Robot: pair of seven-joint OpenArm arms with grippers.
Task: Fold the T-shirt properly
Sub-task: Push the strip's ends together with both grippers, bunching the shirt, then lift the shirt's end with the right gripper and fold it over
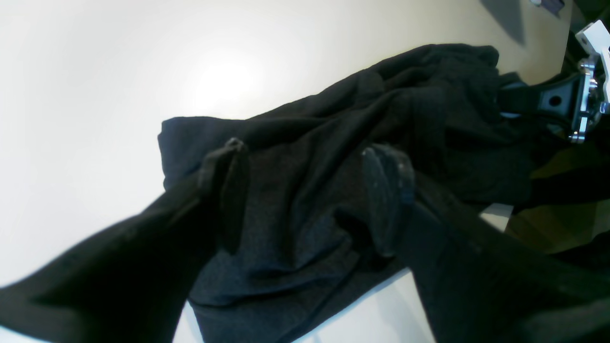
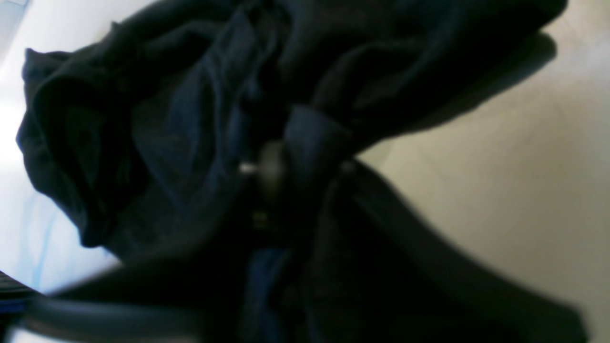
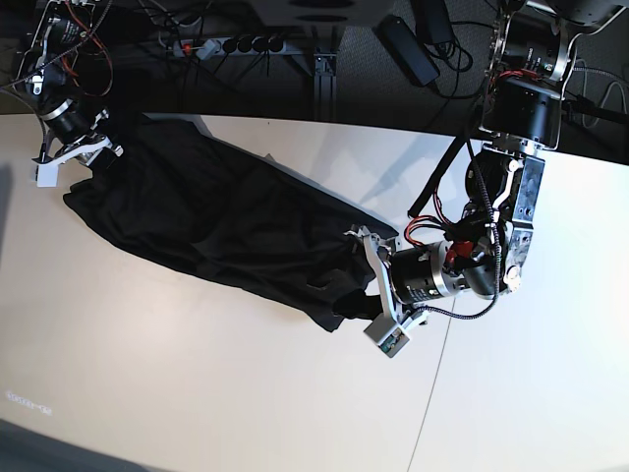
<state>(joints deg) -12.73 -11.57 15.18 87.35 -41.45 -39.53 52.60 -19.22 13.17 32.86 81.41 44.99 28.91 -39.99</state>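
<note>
- My left gripper (image 1: 314, 200) stands spread, the black T-shirt (image 1: 343, 143) bunched between and under its fingers
- My right gripper (image 2: 290, 166) pinches a T-shirt fold

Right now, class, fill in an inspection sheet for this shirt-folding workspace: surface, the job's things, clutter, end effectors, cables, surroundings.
Surface: pale table, bare around the cloth.
Job's things: black T-shirt lies crumpled in a long diagonal band, not folded; no print is showing.
Clutter: nothing seen on the table.
End effectors: left end effector open, its fingers spread over the shirt's near end; right end effector closed on a bunch of shirt fabric at the far end.
Cables: red and black wires run along the left arm; a power strip lies behind the table.
Surroundings: dark floor with cables behind the table.
</note>
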